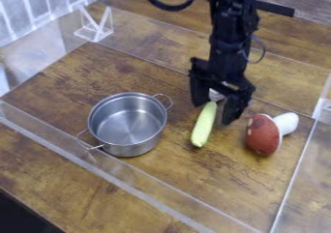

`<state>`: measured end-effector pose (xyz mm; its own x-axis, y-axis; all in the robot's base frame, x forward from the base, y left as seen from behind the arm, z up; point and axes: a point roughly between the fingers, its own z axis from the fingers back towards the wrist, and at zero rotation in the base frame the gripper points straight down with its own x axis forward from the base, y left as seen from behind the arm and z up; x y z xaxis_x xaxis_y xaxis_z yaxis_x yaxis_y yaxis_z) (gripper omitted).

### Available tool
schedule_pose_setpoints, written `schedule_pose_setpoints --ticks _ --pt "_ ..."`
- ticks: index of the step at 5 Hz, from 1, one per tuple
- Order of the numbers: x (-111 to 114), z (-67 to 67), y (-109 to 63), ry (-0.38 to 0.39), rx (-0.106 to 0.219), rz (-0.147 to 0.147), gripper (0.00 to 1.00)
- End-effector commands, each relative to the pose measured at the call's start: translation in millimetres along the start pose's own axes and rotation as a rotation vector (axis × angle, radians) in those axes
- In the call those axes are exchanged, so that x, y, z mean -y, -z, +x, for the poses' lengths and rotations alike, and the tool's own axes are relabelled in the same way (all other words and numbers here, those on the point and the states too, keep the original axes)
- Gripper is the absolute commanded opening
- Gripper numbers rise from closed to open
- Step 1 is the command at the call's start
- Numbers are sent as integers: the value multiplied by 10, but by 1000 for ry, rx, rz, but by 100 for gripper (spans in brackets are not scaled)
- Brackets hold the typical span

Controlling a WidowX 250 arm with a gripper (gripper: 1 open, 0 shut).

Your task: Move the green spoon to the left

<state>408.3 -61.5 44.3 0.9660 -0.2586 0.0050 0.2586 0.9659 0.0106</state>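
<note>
The green spoon (204, 127) lies on the wooden table, its thick yellow-green handle running nearly straight toward the camera, between the pot and the mushroom toy. My gripper (218, 101) points down over the spoon's far end and stands open, one finger on either side of that end. The fingertips sit close to the table. The spoon's metal bowl shows partly between the fingers. I cannot tell whether the fingers touch the spoon.
A silver pot (127, 123) with handles stands left of the spoon. A red-brown and white mushroom toy (266, 132) lies just to its right. A clear plastic stand (93, 24) sits at the back left. Low clear walls (155, 200) border the work area.
</note>
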Motion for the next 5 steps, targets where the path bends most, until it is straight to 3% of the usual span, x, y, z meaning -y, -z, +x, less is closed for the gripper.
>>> schedule_pose_setpoints --ticks 1,4,5 --pt "25 123 -321 -9 64 11 100" --pt "-201 83 -130 -136 36 -2 100" --pt "-108 98 -55 -139 40 -3 0"
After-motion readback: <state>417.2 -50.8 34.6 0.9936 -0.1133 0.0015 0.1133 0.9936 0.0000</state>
